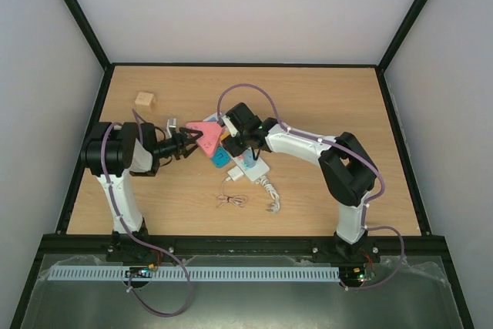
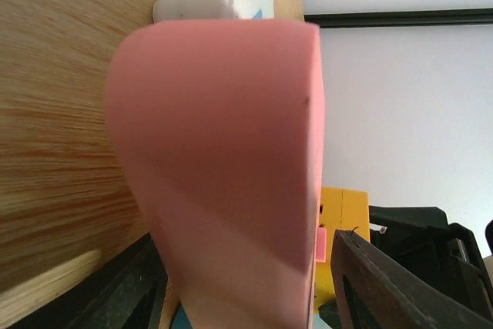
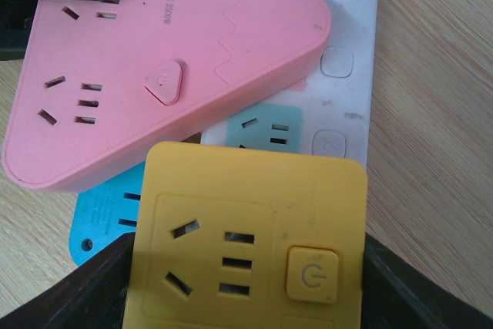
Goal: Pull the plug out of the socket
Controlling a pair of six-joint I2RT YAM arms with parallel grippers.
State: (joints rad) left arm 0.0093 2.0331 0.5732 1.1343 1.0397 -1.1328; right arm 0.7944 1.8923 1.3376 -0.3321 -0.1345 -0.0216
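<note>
The white charger plug (image 1: 234,177) lies against the power strip's (image 3: 347,98) near end, mid-surface (image 1: 347,98). The left claw (image 1: 185,144) stands partly open around the pink triangular socket module (image 1: 204,136). The right claw (image 1: 237,144) clamps the yellow socket module (image 3: 246,229).

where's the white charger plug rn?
Top view: the plug is mid-table, against the near-left end of the socket, beside its curled white cord; the thin bundled cable lies just in front of it.
</note>
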